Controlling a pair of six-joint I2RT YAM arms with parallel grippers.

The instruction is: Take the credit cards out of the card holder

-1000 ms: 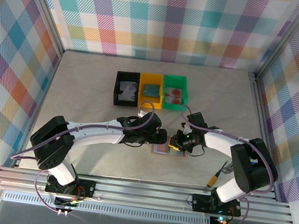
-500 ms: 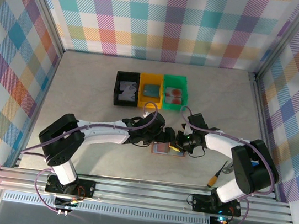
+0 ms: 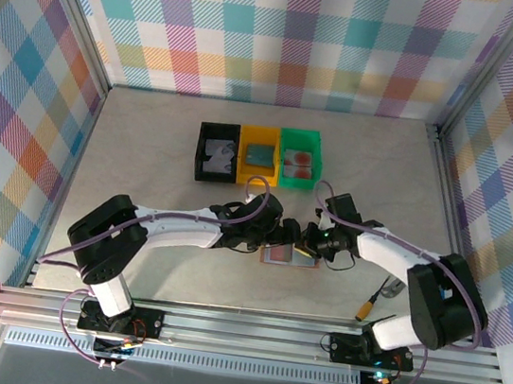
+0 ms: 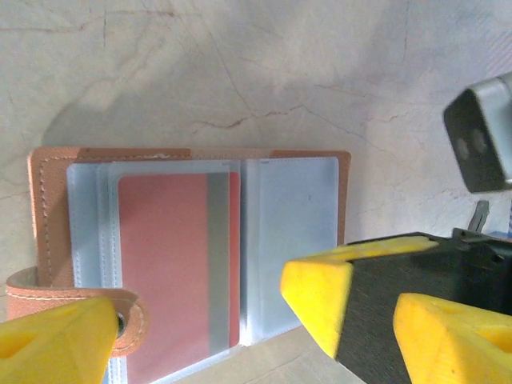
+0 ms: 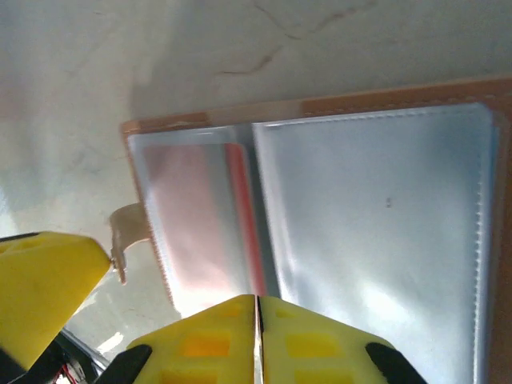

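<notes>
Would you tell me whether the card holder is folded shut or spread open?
Spread open: the card holder lies flat, both clear pockets facing up, a red card inside one.

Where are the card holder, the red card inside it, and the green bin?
card holder (image 4: 48,216): left wrist view, on its brown leather left edge.
red card (image 4: 164,268): left wrist view, on the middle of its face, inside the clear pocket.
green bin (image 3: 303,135): top view, on its far rim.

Two jointed arms, white-shelled left arm (image 3: 175,230) and white-shelled right arm (image 3: 391,254), black joint housings, lilac-grey cables (image 3: 64,254) looped along each arm, black base blocks (image 3: 114,320) with screws, black-bodied left hand (image 3: 281,236) and right hand (image 3: 304,247), yellow wedge-shaped fingers (image 5: 208,332).
</notes>
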